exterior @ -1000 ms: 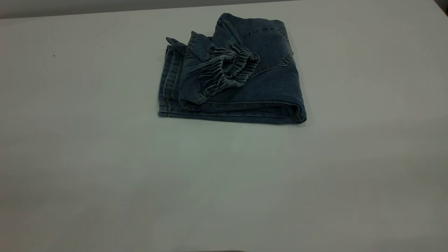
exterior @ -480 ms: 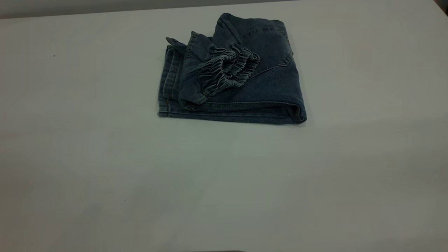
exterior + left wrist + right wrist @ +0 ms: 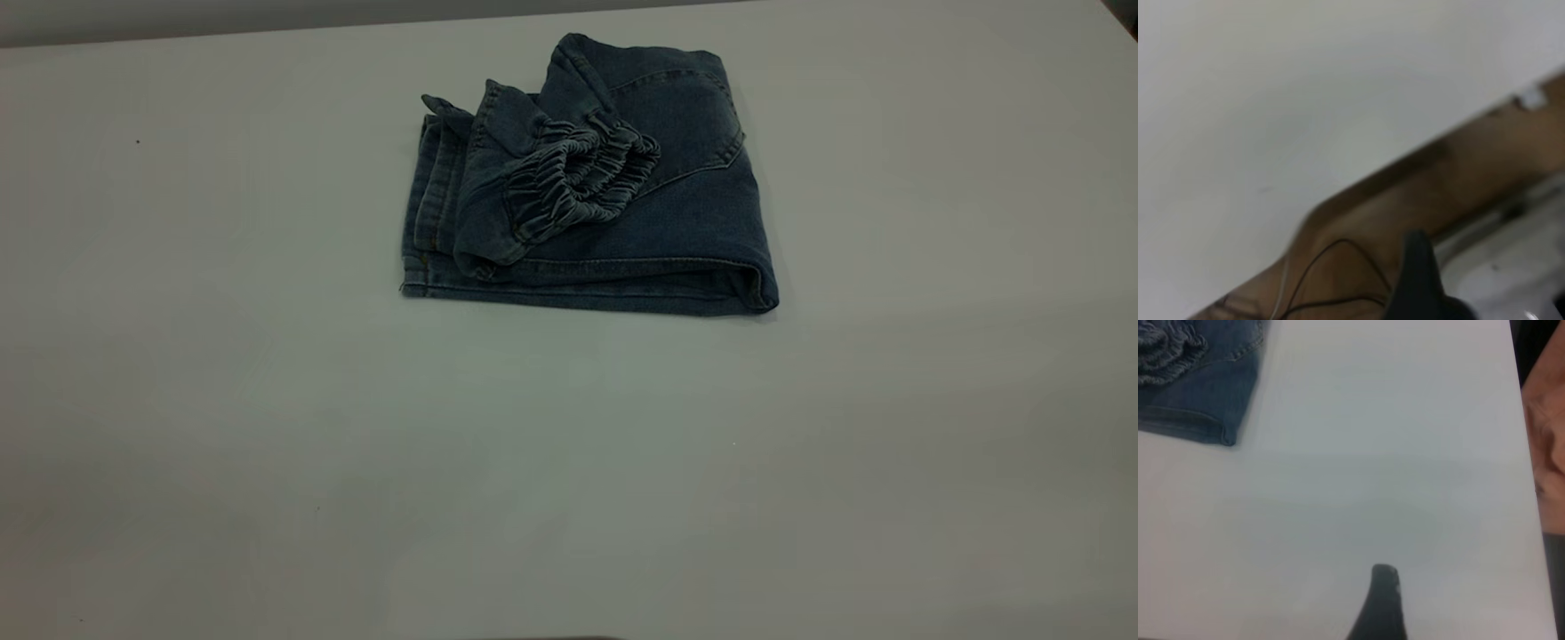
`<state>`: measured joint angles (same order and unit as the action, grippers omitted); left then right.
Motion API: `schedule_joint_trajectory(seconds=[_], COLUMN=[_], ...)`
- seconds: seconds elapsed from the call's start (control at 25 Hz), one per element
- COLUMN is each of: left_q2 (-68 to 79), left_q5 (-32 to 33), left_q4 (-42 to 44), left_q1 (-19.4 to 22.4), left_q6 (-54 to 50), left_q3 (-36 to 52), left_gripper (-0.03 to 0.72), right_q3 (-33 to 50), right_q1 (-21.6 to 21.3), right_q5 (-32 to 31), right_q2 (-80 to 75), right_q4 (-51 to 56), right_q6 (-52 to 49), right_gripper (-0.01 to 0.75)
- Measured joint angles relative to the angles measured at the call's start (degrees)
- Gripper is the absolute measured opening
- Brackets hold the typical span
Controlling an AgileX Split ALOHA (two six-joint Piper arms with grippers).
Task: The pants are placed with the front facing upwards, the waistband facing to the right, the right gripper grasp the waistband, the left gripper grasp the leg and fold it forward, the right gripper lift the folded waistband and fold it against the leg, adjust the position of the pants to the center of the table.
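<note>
On far middle of big pale grey desk [image 3: 267,427]: folded blue denim pants [image 3: 676,222], puckered waistband [image 3: 578,182] on top. Both grippers away, gripper state: cannot tell. Maybe nudge pants toward centre, gently, keeping fold flat.

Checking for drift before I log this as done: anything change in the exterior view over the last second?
Nothing visibly changed. The folded pants lie in the same spot on the table, waistband bunched on top, no gripper touching them.
</note>
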<state>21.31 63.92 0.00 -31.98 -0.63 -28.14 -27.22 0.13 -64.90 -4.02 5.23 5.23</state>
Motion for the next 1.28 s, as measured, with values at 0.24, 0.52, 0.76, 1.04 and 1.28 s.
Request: schedule_joint_trajectory(seconds=[0.24,0.52,0.76,1.04,1.28], left_q2=[0.00,0.00,-2.45,-14.59,-22.29], left_q5=[-0.12,-0.12,-0.12,0.12,1.30], left_q4=[-6.27,-6.27,-6.74,-7.10,-7.23], left_q1=[0.00,0.00,2.91,27.38,32.02], left_q6=[8.69,8.94,9.07,9.12,9.13], left_q3=[0.00,0.00,0.00,0.00,0.00], left_gripper=[0.482,0.482,0.482,0.482,0.482], right_q3=[0.00,0.00,0.00,0.00,0.00], right_q1=[0.00,0.00,0.00,0.00,0.00], right_q5=[0.00,0.00,0.00,0.00,0.00], right_q2=[0.00,0.00,0.04,0.48,0.94], right_q4=[0.00,0.00,0.00,0.00,0.00], right_q6=[0.00,0.00,0.00,0.00,0.00], right_gripper=[0.566,0.566,0.566,0.566,0.566])
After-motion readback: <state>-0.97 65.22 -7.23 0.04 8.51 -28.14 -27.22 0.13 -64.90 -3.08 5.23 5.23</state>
